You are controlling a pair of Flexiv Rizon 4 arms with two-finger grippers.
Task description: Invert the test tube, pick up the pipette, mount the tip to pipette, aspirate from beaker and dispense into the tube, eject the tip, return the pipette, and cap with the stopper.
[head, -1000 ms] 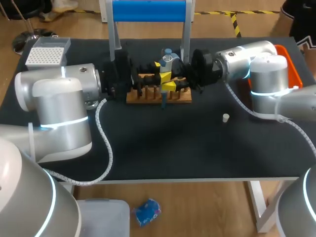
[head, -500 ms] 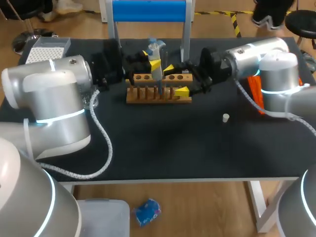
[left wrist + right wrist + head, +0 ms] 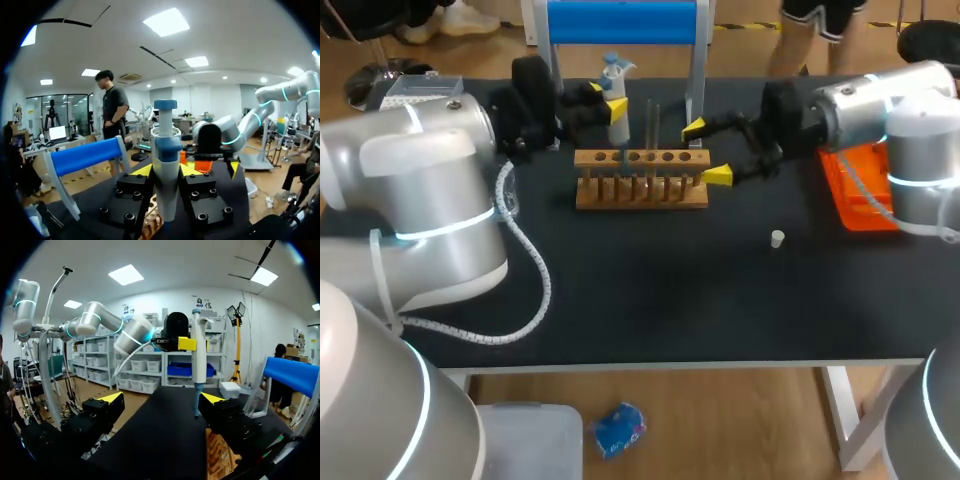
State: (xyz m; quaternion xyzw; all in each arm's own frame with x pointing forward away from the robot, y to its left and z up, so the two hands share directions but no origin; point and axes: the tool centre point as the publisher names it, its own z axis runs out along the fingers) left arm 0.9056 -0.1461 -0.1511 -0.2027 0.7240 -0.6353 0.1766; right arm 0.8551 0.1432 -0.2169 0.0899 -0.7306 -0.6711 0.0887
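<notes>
left gripper (image 3: 608,98) grips the pipette (image 3: 617,125) upright, nose down; the tip box (image 3: 408,88) lies off to its left, right gripper (image 3: 705,150) open and farther.

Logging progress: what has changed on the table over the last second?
The left gripper, shut on the blue-and-white pipette, carried it left, away from the middle of the wooden tube rack. The right gripper drew back rightward, fingers open. The rack and the small white stopper stayed put.
</notes>
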